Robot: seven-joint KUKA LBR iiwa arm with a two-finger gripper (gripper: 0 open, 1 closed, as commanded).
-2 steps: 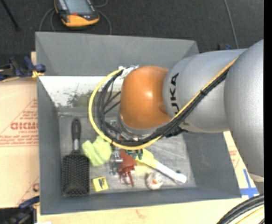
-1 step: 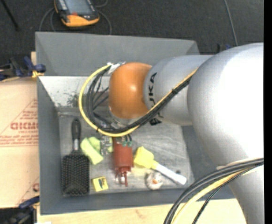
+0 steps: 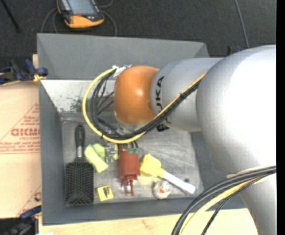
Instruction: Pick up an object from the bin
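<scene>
Hovering the pincer [image 3: 114, 151] low over the middle of the grey bin [image 3: 52, 141], tucked under the orange wrist cover [image 3: 135, 94] and a loop of cables [image 3: 89, 106]. Not being able to tell how wide open, or whether gripping anything at all, blaming the cover for blocking most of it.

Starting at the left: finding a black hairbrush [image 3: 78, 177] lying lengthwise along the left wall, handle pointing toward the far wall, apart from the pincer. Spotting next a pale yellow-green soft piece [image 3: 97, 159] just beside the pincer on its left, possibly reaching partly beneath it. Noting a small yellow-and-black block [image 3: 104, 193] nearer the front wall.

Then finding a red bottle-like thing [image 3: 127, 168] just beside the pincer, toward the front wall and slightly right, lying with its long axis near-to-far and its narrow end frontward. Judging these two soft and red pieces the likeliest picks, the red one probably calling for a short shift frontward and a grip across its width.

Ending with a yellow-headed tool [image 3: 152, 166] with a white handle slanting rightward, and a whitish round thing [image 3: 161, 190] just in front, too unclear to name.
</scene>
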